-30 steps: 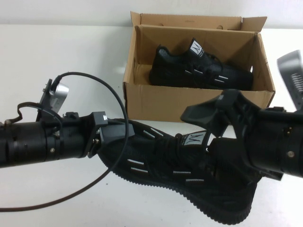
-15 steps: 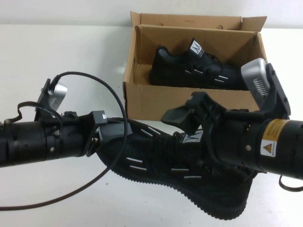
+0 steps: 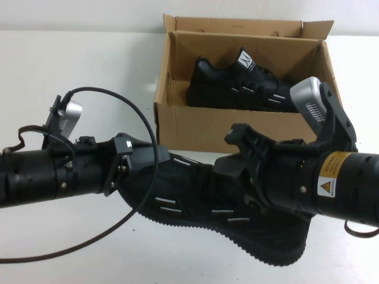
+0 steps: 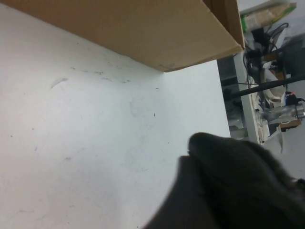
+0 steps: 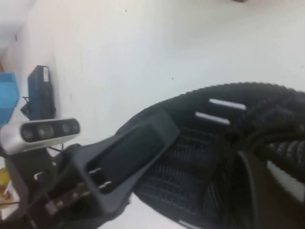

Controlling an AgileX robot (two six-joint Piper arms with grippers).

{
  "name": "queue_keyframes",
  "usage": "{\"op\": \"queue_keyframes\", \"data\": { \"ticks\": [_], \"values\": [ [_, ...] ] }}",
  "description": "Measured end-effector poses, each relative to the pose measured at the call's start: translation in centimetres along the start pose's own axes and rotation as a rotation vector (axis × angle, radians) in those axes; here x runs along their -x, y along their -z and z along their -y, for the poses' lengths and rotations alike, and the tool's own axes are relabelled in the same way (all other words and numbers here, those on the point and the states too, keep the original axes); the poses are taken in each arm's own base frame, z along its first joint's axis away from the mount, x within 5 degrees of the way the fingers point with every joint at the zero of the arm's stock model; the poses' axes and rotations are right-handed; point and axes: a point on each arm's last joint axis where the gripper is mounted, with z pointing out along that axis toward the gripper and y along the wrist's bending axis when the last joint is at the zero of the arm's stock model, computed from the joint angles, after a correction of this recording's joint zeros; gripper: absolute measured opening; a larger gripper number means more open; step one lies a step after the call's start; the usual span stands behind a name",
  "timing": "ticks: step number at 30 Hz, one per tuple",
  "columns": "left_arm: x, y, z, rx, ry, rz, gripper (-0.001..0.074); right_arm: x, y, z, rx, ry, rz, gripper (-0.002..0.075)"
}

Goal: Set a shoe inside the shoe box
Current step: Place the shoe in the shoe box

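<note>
Held on its side above the white table (image 3: 71, 71), a black shoe (image 3: 201, 198) stretches across the near part of the high view, just in front of the cardboard shoe box (image 3: 195, 127). Short pale stripes mark its upper, and its ridged sole runs along the near edge.

Both arms reach in toward that shoe. The left claw (image 3: 139, 157) comes in from the left and meets the shoe's left end; its dark fingers (image 3: 145, 155) lie against the fabric there, opening to let go of that end, though the contact itself is partly hidden. In the right wrist view one of those fingers (image 5: 128, 152) shows as a flat black bar laid across the shoe's mesh, with the left arm's silver camera (image 5: 40, 131) behind it. The left wrist view shows only a dark, blurred lump of the shoe (image 4: 238, 186) close to the lens, with the table and the brown underside edge of the box beyond.

The right claw (image 3: 246, 157) comes in from the right and sits over the shoe's middle and right end, one finger (image 3: 240, 139) raised just in front of the box wall. Whether it is spread or pressing on the shoe, I cannot tell, since the arm's bulk covers the spot.

Inside the open box a second black shoe (image 3: 249, 83) of the same kind rests along the far wall. A black cable (image 3: 118, 100) loops over the table beside the left arm.
</note>
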Motion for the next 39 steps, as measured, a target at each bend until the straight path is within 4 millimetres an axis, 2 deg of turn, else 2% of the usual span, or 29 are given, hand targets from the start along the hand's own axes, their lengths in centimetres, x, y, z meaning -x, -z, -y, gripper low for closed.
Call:
{"op": "queue_keyframes", "data": {
  "ticks": [2,5,10,17,19,20,21,23,25,26,28,31,35,39],
  "values": [
    [-0.1,0.0,0.1,-0.013,0.001,-0.006,0.0531,0.0,-0.1,0.0,-0.004,0.002,-0.001,-0.0001],
    [-0.1,0.0,0.2,-0.021,0.0,-0.009,0.0645,0.0,-0.1,0.1,-0.006,0.022,0.002,-0.0001],
    [1.4,1.2,-0.8,0.005,-0.02,0.056,0.0668,0.0,0.0,0.1,-0.008,0.116,0.003,-0.0002],
    [5.2,5.5,-1.7,-0.062,-0.076,0.203,0.0668,1.3,1.8,-0.2,0.022,0.243,0.06,-0.0003],
    [5.9,6.6,-1.5,-0.109,-0.106,0.221,0.0625,2.2,2.2,-0.2,0.017,0.308,0.093,-0.0003],
    [6.2,7.0,-1.3,-0.124,-0.127,0.227,0.0562,2.7,2.4,-0.3,0.009,0.346,0.111,-0.0004],
    [6.5,7.3,-1.3,-0.128,-0.144,0.237,0.0491,3.3,2.6,-0.4,0.0,0.374,0.126,-0.0004],
    [6.6,7.5,-1.2,-0.131,-0.184,0.243,0.0254,4.6,2.8,-0.7,-0.031,0.435,0.156,-0.0004],
    [6.5,7.6,-1.1,-0.133,-0.224,0.234,0.0118,6.1,3.0,-1.1,-0.072,0.483,0.176,-0.0004],
    [6.4,7.5,-0.9,-0.134,-0.249,0.224,0.0076,6.8,3.0,-1.4,-0.091,0.501,0.182,-0.0004],
    [6.0,7.3,-0.5,-0.129,-0.301,0.194,0.0031,8.3,2.7,-2.2,-0.12,0.519,0.183,-0.0004],
    [5.0,7.3,0.8,-0.113,-0.4,0.138,0.0008,10.2,1.8,-3.4,-0.146,0.555,0.157,-0.0004],
    [3.9,7.9,2.3,0.069,-0.551,0.114,0.0001,12.8,0.3,-5.3,-0.127,0.591,0.113,-0.0004],
    [3.1,10.0,4.0,0.269,-0.669,0.176,-0.0001,15.8,-1.6,-6.1,-0.106,0.551,0.098,-0.0004]
  ]
}}
